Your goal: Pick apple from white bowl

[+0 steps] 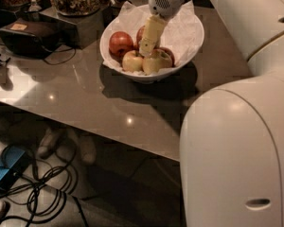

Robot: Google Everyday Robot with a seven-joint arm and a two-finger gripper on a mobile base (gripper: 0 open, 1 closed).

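Filling the right foreground, white robot body [236, 164]. Beneath, grey table [85, 98]. On it, paper-lined white bowl [151, 76] of fruit. Reaching down into the bowl, tool [145, 50], tip among the fruit; apart or together, cannot tell. At bowl's left, just beside tool, red apple [120, 42], behind yellow-green apples [156, 62].

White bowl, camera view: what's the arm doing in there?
The robot arm has its end effector down inside the white bowl, with the tip in among the apples. It is right above a paler apple at the front, and a red apple sits close beside it. Nothing is lifted yet: all the fruit lies on the paper lining. The bowl stands on the grey table.
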